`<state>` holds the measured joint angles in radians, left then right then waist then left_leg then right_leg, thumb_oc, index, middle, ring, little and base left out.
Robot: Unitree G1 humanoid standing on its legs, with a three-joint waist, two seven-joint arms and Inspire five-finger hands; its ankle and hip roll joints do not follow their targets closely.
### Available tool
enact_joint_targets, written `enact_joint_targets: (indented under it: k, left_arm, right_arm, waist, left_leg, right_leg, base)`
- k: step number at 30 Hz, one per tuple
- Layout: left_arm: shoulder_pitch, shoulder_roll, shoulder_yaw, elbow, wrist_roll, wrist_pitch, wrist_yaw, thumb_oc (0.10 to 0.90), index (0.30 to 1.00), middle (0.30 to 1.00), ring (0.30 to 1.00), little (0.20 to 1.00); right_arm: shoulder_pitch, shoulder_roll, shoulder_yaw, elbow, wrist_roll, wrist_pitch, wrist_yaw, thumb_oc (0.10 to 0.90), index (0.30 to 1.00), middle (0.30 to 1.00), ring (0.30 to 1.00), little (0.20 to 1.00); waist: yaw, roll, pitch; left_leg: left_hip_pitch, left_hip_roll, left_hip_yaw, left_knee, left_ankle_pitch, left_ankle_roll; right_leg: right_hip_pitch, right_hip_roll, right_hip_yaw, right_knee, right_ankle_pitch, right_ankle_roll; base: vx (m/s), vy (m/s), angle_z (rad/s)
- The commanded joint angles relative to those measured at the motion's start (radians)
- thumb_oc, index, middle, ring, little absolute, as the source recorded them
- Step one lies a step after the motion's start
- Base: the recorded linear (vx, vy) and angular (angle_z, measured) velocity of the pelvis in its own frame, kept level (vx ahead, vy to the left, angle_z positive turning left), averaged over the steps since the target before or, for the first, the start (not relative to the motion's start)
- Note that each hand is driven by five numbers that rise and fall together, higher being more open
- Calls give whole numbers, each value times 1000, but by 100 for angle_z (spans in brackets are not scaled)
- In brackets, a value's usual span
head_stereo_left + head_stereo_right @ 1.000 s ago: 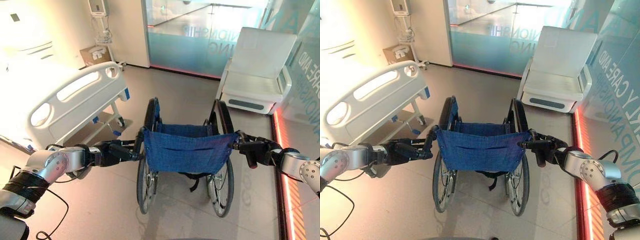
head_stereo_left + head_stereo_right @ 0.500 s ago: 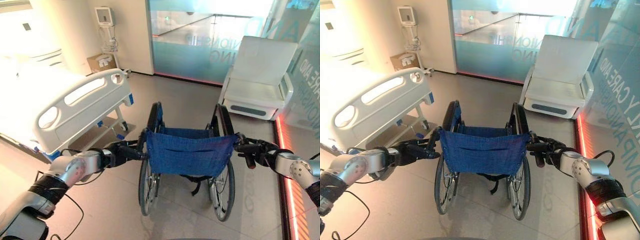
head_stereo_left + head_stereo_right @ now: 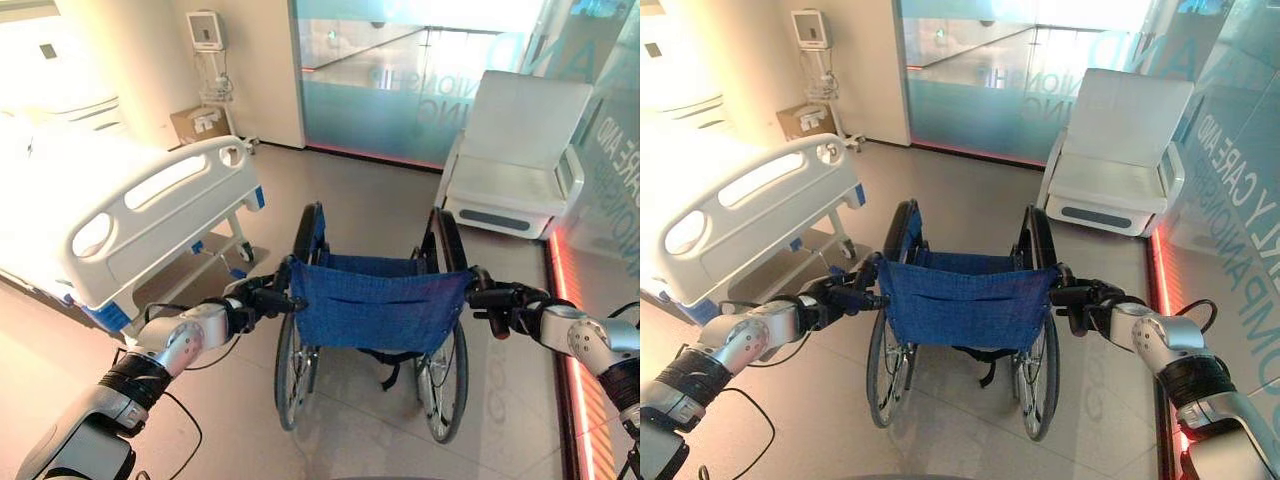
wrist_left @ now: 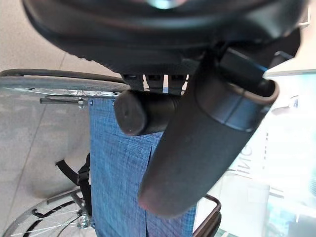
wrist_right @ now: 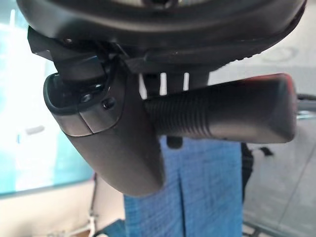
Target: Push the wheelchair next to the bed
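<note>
Wheelchair (image 3: 378,310) stands just past the foot of the bed (image 3: 150,215), a strip of floor between them, and your push has not begun. In the right eye view, left hand (image 3: 840,295) and right hand (image 3: 1095,300) sit at the chair's two rear corners. In the left wrist view, your fingers (image 4: 207,133) are still open round the left push handle (image 4: 143,111). In the right wrist view, the right push handle (image 5: 222,111) is clasped.

Wheelchair (image 3: 375,310): blue woven back, black grips, tyres. Bed (image 3: 150,215): white rails, blue corner caps. Recliner chair (image 3: 520,160): white. Floor (image 3: 360,200): beige. Hands, left (image 3: 262,300), right (image 3: 505,300): dark.
</note>
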<state>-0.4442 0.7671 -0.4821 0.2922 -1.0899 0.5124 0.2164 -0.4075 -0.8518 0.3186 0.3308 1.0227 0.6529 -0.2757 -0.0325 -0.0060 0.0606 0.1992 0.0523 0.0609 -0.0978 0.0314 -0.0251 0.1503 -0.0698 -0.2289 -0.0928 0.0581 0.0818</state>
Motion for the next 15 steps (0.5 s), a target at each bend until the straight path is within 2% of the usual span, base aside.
enact_joint_targets:
  k: [1,2,4,15]
  left_arm:
    - [-234,-53,86,14,24,-173,-44,510,465,465,465,465]
    - [-234,-62,79,14,28,-175,-45,416,324,324,324,324]
    - [-233,-70,74,14,46,-181,-58,400,300,300,300,300]
    - [-245,-111,55,7,67,-217,-49,400,300,300,300,300]
  right_arm:
    - [-150,206,83,-149,104,-11,142,400,300,300,300,300]
    - [-149,214,85,-149,97,-14,140,400,300,300,300,300]
    - [-146,221,86,-150,90,-19,139,400,300,300,300,300]
    - [-149,249,74,-154,93,-48,123,400,300,300,300,300]
  waist:
    - [36,-16,9]
    - [35,-16,11]
    - [34,-16,12]
    - [23,-17,16]
  left_leg:
    - [-4,-89,-1,11,-25,19]
    - [-1,-90,0,11,-25,21]
    - [0,-91,0,11,-26,22]
    - [16,-106,9,11,-35,38]
  right_leg:
    - [58,-7,5,31,-34,20]
    - [58,-8,6,34,-34,20]
    - [57,-8,8,36,-34,20]
    - [51,-14,26,58,-38,24]
  base:
    - [50,18,0]
    - [43,20,0]
    - [18,8,0]
    - [48,37,-3]
